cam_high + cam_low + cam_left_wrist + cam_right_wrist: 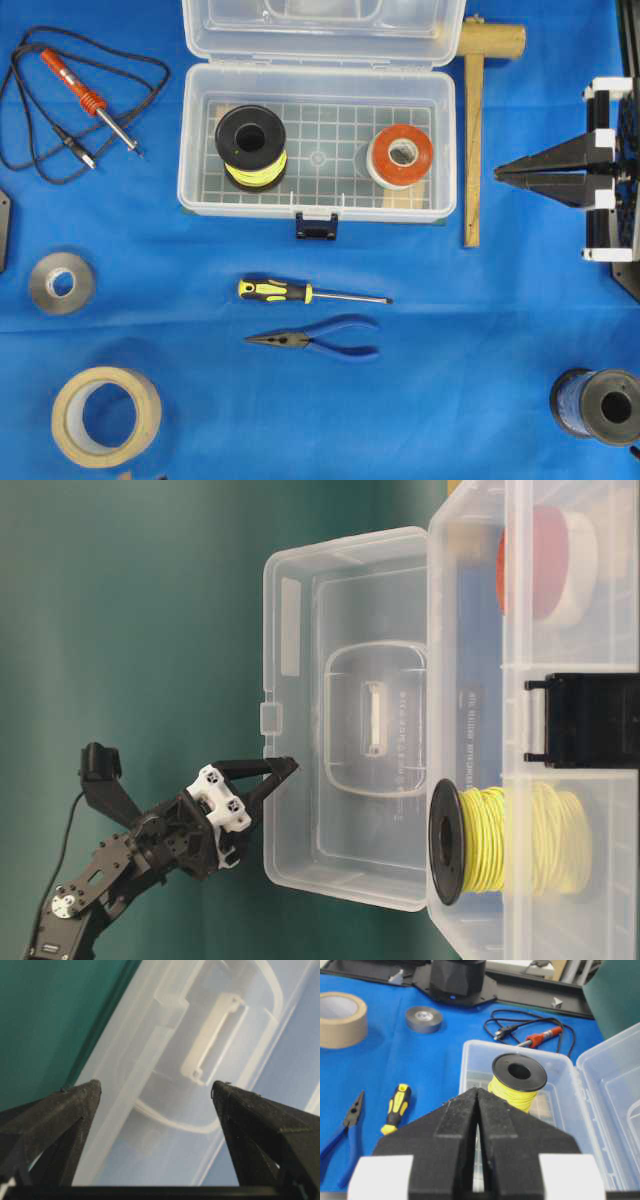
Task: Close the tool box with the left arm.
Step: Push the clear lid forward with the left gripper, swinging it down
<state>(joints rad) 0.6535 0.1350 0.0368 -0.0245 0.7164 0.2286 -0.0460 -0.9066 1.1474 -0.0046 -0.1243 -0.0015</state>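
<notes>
The tool box (190, 140) stands open at the back of the blue table, its clear lid (320, 30) upright behind the base. It holds a yellow wire spool (250, 148) and an orange-and-white roll (400, 156). Its black latch (316, 226) hangs at the front. My left gripper (280, 775) is out of the overhead view. It is open and empty behind the lid (340, 720), tips close to the lid's outer edge. In the left wrist view the gripper (156, 1084) frames the lid (165, 1060). My right gripper (500, 173) is shut and empty to the right of the box, and also shows in its wrist view (477, 1090).
A wooden mallet (475, 130) lies against the box's right side. A screwdriver (300, 292) and blue pliers (315, 340) lie in front. A soldering iron (85, 90), grey tape (60, 283) and masking tape (105, 415) are at the left. A dark spool (598, 405) is front right.
</notes>
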